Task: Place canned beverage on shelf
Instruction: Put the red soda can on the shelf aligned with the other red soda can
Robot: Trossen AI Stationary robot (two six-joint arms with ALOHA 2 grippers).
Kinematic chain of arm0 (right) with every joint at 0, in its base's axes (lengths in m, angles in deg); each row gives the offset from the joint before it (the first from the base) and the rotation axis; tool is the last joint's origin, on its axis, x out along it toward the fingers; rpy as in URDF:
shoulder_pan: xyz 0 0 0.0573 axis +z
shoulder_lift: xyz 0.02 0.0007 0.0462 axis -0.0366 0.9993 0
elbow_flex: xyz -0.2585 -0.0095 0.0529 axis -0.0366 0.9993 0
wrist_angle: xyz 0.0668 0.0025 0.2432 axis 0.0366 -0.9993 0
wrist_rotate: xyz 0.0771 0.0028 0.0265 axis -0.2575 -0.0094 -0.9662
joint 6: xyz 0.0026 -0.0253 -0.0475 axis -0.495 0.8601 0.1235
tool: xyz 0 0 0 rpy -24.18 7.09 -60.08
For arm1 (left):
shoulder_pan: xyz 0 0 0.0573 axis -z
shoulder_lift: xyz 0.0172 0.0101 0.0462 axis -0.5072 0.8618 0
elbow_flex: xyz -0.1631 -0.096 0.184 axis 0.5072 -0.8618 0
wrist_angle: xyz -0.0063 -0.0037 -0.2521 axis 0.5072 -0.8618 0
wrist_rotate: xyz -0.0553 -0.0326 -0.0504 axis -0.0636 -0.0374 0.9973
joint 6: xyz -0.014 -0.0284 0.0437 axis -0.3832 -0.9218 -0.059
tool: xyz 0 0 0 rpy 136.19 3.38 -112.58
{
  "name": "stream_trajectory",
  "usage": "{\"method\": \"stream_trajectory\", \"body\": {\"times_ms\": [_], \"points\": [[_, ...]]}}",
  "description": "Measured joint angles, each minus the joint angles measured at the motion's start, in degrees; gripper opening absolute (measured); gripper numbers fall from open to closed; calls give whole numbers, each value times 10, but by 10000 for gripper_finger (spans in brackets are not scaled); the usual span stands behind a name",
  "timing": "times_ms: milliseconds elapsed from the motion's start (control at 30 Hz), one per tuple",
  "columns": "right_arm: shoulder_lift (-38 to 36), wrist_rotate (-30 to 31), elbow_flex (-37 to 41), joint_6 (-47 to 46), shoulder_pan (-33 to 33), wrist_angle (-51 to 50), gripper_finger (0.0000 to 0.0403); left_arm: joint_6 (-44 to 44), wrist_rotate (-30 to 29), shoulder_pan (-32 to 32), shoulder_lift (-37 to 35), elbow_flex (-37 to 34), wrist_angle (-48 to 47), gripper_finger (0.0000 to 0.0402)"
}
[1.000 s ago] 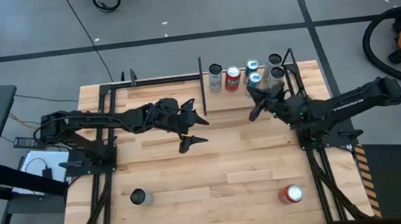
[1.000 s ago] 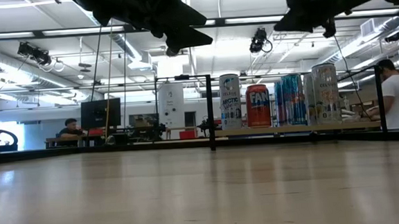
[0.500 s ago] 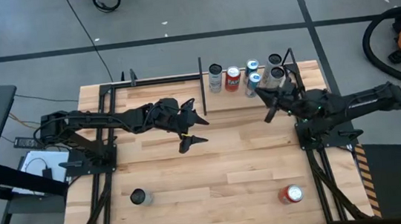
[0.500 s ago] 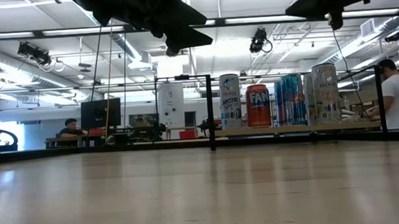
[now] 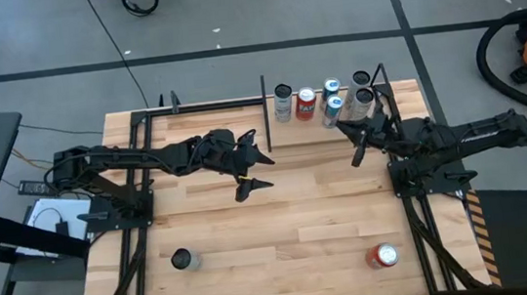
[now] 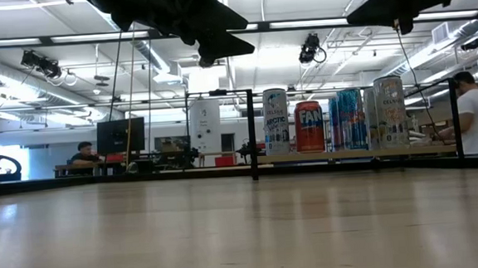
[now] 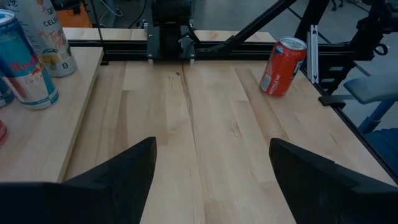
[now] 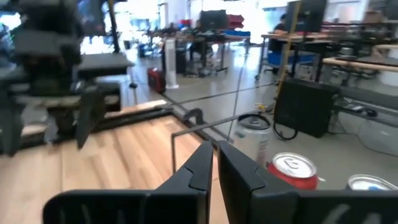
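- The shelf [image 5: 334, 120] lies at the far edge of the table [image 5: 280, 214], toward its right far corner; a thin black rod marks the shelf's left side.
- Six cans stand on the shelf in a loose row along its far edge: a silver can [image 5: 283, 103], a red can [image 5: 306, 104], two blue cans [image 5: 332, 101] close together, and two pale tall cans [image 5: 363, 93] nearest the right edge.
- In the low view the cans fill the shelf from the silver can to the pale one – the gaps between them are narrow, and the near part of the shelf is bare.
- The right gripper [image 5: 356, 148] hangs in the air just in front of the shelf's near edge, at the right side of the table. Its fingers [image 8: 214, 163] are nearly together, only a thin slit between them, and they grasp nothing.
- The left gripper [image 5: 252, 173] waits above the middle of the table, left of the shelf – its fingers [image 7: 124, 171] are spread apart and empty.
- Two cans are not on the shelf: a red can [image 5: 385, 255] stands near the table's near right corner, and a dark-topped can [image 5: 184, 261] stands near the near left corner.
- Between these two cans and the shelf the planked table is open; only the two arms reach over it from the sides.
- Beyond the table, a person [image 6: 476, 119] stands at the right.
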Motion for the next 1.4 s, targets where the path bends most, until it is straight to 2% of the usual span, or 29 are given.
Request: {"method": "stream_trajectory", "body": {"times_ms": [233, 467, 800, 933, 1033, 1267, 1400], "points": [[0, -60, 0, -1, 0, -4, 89, 0, 0, 0, 0, 0, 0, 314], [0, -110, 0, 6, 0, -59, 156, 0, 0, 0, 0, 0, 0, 314], [0, -113, -10, -47, 0, -144, 228, 1, 0, 0, 0, 0, 0, 314], [-3, -144, -27, -132, 0, -142, 237, 5, 0, 0, 0, 0, 0, 314], [-4, -177, -31, -155, 0, -137, 237, 20, 0, 0, 0, 0, 0, 314], [-2, -182, -31, -158, 0, -142, 236, 31, 0, 0, 0, 0, 0, 314], [-2, -177, -31, -107, 0, -144, 236, 31, 0, 0, 0, 0, 0, 314]]}}
